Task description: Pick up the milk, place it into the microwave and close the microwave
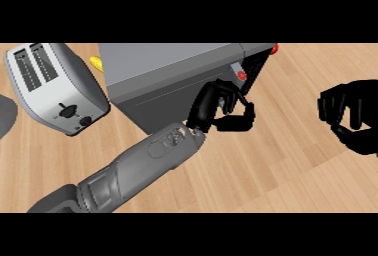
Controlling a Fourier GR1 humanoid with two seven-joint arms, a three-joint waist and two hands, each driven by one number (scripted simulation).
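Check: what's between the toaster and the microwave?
A small yellow object, mostly hidden, sits in the gap between toaster and microwave, head view.

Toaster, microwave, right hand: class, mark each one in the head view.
toaster [55,90], head view, its silver body.
microwave [170,60], head view, its grey top panel.
right hand [360,109], head view, its black palm.
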